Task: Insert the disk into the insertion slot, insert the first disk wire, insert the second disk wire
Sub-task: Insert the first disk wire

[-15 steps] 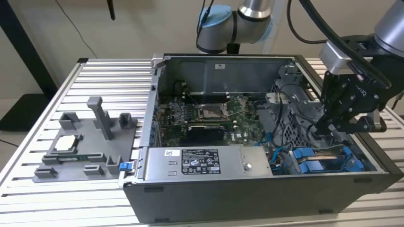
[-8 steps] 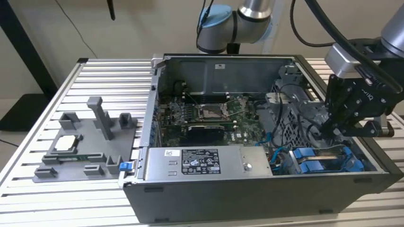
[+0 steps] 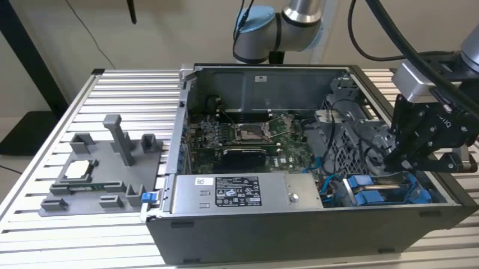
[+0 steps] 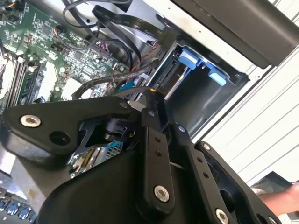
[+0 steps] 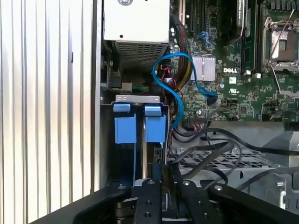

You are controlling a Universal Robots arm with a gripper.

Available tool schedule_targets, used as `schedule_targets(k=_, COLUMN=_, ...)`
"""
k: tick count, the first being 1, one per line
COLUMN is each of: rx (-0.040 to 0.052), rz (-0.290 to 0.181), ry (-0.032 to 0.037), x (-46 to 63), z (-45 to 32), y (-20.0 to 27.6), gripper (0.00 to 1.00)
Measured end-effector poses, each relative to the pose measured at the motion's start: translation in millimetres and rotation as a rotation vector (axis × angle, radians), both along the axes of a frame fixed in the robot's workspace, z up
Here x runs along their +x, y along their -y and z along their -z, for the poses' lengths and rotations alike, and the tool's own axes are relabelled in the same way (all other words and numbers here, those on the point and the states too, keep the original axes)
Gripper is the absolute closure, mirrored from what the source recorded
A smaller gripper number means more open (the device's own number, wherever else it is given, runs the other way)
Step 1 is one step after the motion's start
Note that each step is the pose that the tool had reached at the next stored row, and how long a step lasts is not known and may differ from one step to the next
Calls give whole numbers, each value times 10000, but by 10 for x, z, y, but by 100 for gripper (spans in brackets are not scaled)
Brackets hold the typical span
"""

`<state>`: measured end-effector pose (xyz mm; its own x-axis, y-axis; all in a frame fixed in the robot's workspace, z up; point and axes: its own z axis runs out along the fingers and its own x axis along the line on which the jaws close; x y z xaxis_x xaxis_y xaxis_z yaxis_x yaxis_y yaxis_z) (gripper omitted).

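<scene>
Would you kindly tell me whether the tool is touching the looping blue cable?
Apart. In the first wrist view the blue cable loops beside the motherboard, with a clear gap between it and the tool.

Slot (image 5: pixel 138 99): narrow dark gap beside blue rails (image 5: pixel 125 129). Case wall (image 5: pixel 96 116) hard against one side. Black cables (image 5: pixel 219 148) drape across the other side, over the cage (image 5: pixel 243 163). Blue cable (image 5: pixel 174 88) loops just beside the rails. Pincer (image 5: pixel 163 171) at slot mouth.

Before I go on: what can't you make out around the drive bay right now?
Near end of the insertion slot: first wrist view, covered by the gripper.
Slot interior: exterior view, behind the near case wall and the blue rails.
Where the black cables end: second wrist view, under the gripper.
</scene>
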<state>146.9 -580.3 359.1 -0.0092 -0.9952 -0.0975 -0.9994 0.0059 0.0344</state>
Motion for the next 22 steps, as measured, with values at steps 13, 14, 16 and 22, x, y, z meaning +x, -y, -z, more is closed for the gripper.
schedule_targets(k=13, rx=-6, rz=1, ry=387, x=7, z=52, y=9, gripper=100)
schedule_targets(k=14, rx=-6, rz=1, ry=388, x=7, z=52, y=9, gripper=100)
schedule_targets(k=16, rx=-4, rz=0, ry=417, x=8, z=56, y=9, gripper=100)
schedule_targets(k=22, rx=-11, rz=0, ry=532, x=9, z=93, y=9, gripper=100)
